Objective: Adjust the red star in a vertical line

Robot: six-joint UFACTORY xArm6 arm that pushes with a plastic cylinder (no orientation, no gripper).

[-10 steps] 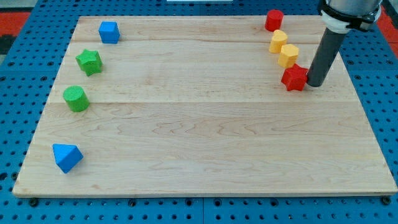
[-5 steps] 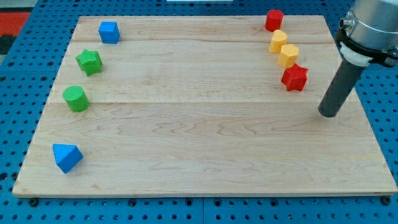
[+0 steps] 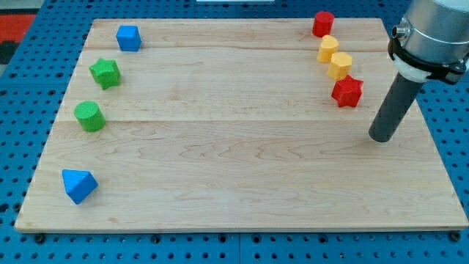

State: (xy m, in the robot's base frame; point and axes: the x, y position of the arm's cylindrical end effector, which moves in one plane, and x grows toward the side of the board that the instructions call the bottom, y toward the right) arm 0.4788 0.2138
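Tip (image 3: 381, 138) of my dark rod rests on the wooden board (image 3: 242, 169), touching no block and holding nothing; no pincer fitted. Red star block (image 3: 347, 92) sits apart, up-left, just below two yellow blocks (image 3: 334, 58) near the view's top right.

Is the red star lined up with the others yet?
Mostly: the red star sits just below the two yellow blocks and red block, forming a slightly slanted column. My tip is off it, lower right. Perhaps a small straightening nudge remains.
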